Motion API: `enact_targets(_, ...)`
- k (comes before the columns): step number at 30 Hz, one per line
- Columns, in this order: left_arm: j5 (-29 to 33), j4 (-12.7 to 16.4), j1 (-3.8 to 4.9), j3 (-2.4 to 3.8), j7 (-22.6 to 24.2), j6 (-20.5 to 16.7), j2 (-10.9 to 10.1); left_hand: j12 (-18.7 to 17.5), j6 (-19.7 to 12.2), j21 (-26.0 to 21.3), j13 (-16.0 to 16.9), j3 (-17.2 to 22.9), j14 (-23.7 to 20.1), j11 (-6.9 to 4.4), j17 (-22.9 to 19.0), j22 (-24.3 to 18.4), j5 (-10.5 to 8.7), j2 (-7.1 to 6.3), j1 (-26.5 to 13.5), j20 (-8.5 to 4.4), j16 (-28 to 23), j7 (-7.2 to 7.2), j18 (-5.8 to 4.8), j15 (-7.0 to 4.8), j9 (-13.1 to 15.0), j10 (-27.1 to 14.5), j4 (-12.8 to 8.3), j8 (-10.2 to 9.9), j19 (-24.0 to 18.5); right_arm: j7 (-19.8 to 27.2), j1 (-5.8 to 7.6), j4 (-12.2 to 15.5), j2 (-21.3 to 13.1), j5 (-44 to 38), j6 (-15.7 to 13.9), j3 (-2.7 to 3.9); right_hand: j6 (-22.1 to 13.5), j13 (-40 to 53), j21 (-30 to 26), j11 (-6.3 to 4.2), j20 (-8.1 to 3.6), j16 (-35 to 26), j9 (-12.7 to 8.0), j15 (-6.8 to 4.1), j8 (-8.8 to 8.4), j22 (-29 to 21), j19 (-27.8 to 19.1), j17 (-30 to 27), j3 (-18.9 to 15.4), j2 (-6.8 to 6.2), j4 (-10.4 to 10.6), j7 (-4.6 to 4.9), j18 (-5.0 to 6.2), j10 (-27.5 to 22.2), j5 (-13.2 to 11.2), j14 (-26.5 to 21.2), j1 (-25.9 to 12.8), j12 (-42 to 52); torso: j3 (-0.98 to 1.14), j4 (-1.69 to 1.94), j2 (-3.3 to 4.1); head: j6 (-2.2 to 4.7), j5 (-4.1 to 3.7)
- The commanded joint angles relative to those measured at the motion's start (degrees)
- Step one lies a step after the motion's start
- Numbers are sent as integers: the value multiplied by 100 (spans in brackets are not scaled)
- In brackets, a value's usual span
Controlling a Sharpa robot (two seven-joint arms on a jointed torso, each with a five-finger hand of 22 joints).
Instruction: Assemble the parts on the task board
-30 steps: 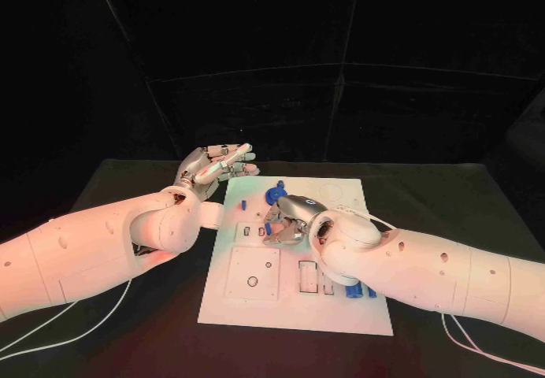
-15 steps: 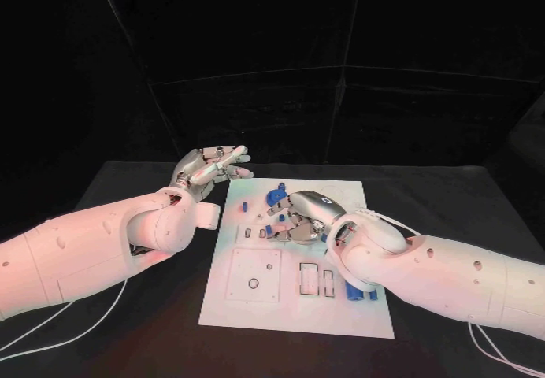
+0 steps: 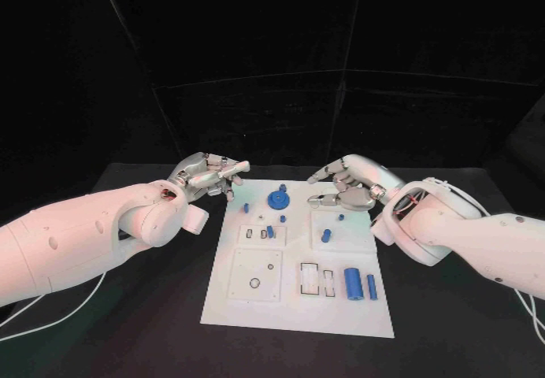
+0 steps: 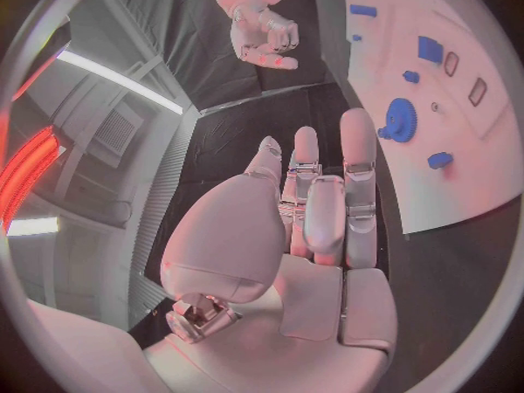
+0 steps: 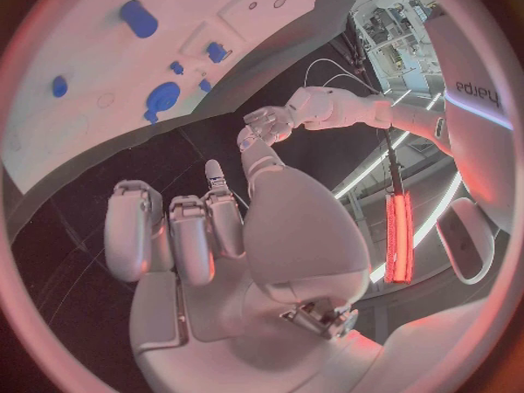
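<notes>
Head view, white rectangular task board [image 3: 298, 303] flat on the black table [image 3: 454, 339], two blue cylinders [image 3: 360, 283] on its near right, blue gear-shaped part [image 3: 277, 200] at its far end, left hand [image 3: 208, 175] and right hand [image 3: 350, 189] raised beside the far corners, fingers curled in, holding nothing

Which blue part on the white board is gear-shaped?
The blue toothed gear near the far edge of the white task board, roughly between the two hands. It is round with a toothed rim; the other blue parts are plain pegs, cylinders or small blocks.
</notes>
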Motion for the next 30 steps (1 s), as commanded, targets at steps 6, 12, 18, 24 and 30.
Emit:
enact_targets(6, -2676, 77, 307, -11, -2781, 1196, 168, 3311, -61, 2182, 3236, -7, 541, -130, 1783, 2670, -57, 45, -357, -57, 1691, -167, -367, -76, 623, -443, 353, 812, 247, 116, 118, -158, -159, 1145, 4, -1, 65, 593, -36, -51, -15, -38, 6, -60, 46, -41, -41, 1189, -92, 4, 6, -20, 19, -3, 51, 520, 20, -29, 57, 7, -184, -102, 46)
enact_targets(12, -3166, -47, 633, -340, -3609, 1585, 448, 4406, -263, 3073, 4345, -587, 603, -181, 2030, 4008, -83, 13, -1187, -117, 1895, -253, -562, -148, 1048, -339, 791, 1267, 768, 36, 135, -263, -175, 1198, 17, -1, 66, 576, -58, -57, -23, -51, 2, -68, 55, -92, -64, 1160, -144, 5, 31, -26, 28, -15, 66, 513, -7, -45, 60, 38, -235, -142, 46)
enact_targets(18, -3359, -316, 846, -668, -3926, 1725, 825, 4497, -482, 3180, 4445, -725, 603, -194, 2030, 4192, -85, 143, -1043, -131, 1895, -247, -594, -156, 1347, -476, 781, 1545, 861, -24, 139, -380, -144, 1211, 44, -1, 65, 565, -69, -60, -28, -60, -2, -71, 59, -116, -75, 1143, -180, 7, 47, -28, 32, -23, 83, 509, -22, -56, 74, 22, -275, -184, 53)
enact_targets(24, -3511, -598, 913, -769, -4045, 1775, 1200, 4584, -557, 3268, 4539, -812, 603, -193, 2030, 4356, -86, 138, -1041, -128, 1895, -247, -623, -153, 1466, -460, 790, 1653, 918, -64, 140, -442, -120, 1210, 64, -1, 46, 496, -134, -62, -35, -101, -12, -76, 61, -261, -145, 1054, -233, 20, 65, -29, 60, -80, 132, 488, -23, -122, 73, 37, -269, -190, 45)
enact_targets(30, -3576, -776, 931, -806, -4085, 1849, 1458, 4693, -601, 3349, 4654, -942, 603, -208, 2030, 4504, -88, 137, -1152, -135, 1895, -267, -648, -163, 1614, -422, 795, 1795, 966, -79, 141, -512, -95, 1209, 56, -1, 0, 413, -214, -59, -39, -151, -27, -78, 57, -423, -224, 960, -325, 38, 98, -24, 90, -155, 196, 464, -20, -206, 69, 29, -253, -190, 42)
